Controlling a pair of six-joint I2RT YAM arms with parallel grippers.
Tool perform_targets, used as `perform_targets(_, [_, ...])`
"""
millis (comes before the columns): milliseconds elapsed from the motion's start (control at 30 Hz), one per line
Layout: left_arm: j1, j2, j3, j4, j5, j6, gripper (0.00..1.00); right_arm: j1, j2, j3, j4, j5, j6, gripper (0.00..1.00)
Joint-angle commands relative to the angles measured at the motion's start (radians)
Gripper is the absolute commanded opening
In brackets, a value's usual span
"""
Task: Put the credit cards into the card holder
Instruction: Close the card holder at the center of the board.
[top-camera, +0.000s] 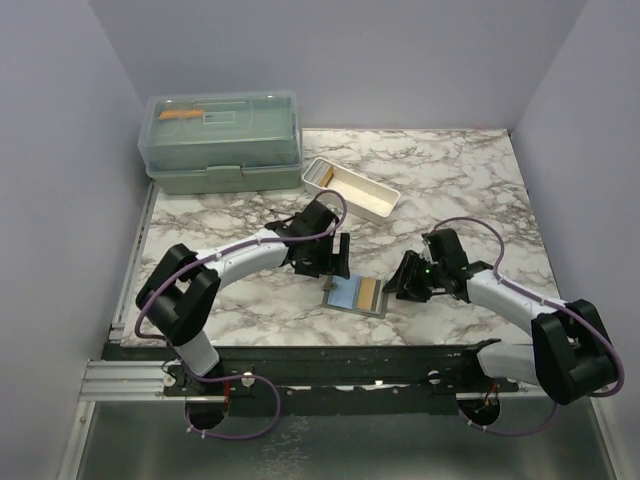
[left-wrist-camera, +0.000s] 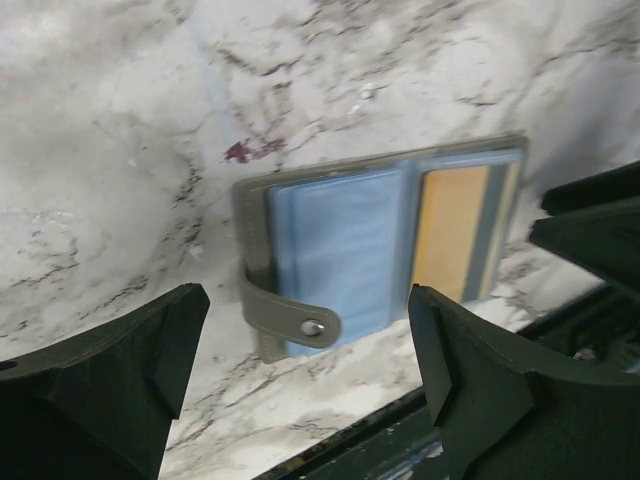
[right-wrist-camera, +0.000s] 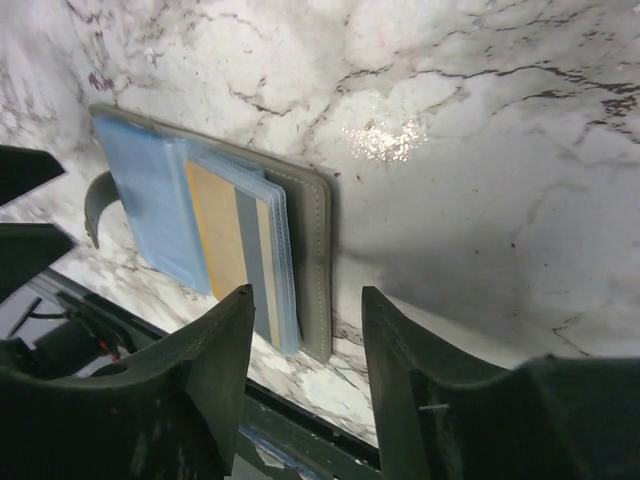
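Note:
The grey-olive card holder (top-camera: 379, 300) lies open near the table's front edge, between my two grippers. In the left wrist view its olive edge (left-wrist-camera: 250, 230) and snap strap (left-wrist-camera: 300, 322) show. Light blue sleeves sit in its left half and a tan card (left-wrist-camera: 450, 232) in its right half. The right wrist view shows the holder's edge (right-wrist-camera: 318, 250), the blue sleeves (right-wrist-camera: 150, 200) and the tan card (right-wrist-camera: 215, 225). My left gripper (left-wrist-camera: 310, 385) is open and empty above the holder's strap side. My right gripper (right-wrist-camera: 305, 320) is open and empty at the holder's right edge.
A long white tray (top-camera: 372, 199) stands behind the holder, with something tan and grey at its left end. A big green lidded box (top-camera: 222, 140) stands at the back left. The table's front edge and a dark rail (left-wrist-camera: 400, 440) run just below the holder.

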Motion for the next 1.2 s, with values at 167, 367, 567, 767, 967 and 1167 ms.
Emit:
perform_targets(167, [-0.015,0.066,-0.085,-0.020,-0.067,-0.015,0.69,-0.054,0.055,-0.015,0.114,-0.080,0.013,0.62])
perform_targets(367, [-0.016,0.056,-0.154,0.022,-0.037,-0.060,0.35,-0.053,0.138,-0.015,0.165,-0.138,-0.011,0.65])
perform_targets(567, [-0.017,0.046,-0.200,0.074,-0.003,-0.110,0.23,-0.052,0.134,-0.079,0.281,-0.266,0.053,0.65])
perform_targets(767, [-0.019,0.052,-0.224,0.125,0.036,-0.155,0.14,-0.052,0.078,-0.129,0.418,-0.379,0.165,0.64])
perform_targets(967, [-0.026,0.059,-0.218,0.137,0.037,-0.167,0.11,-0.044,-0.030,-0.112,0.354,-0.383,0.190,0.64])
perform_targets(1167, [-0.037,0.062,-0.210,0.143,0.035,-0.177,0.10,-0.042,-0.069,-0.106,0.356,-0.401,0.209,0.64])
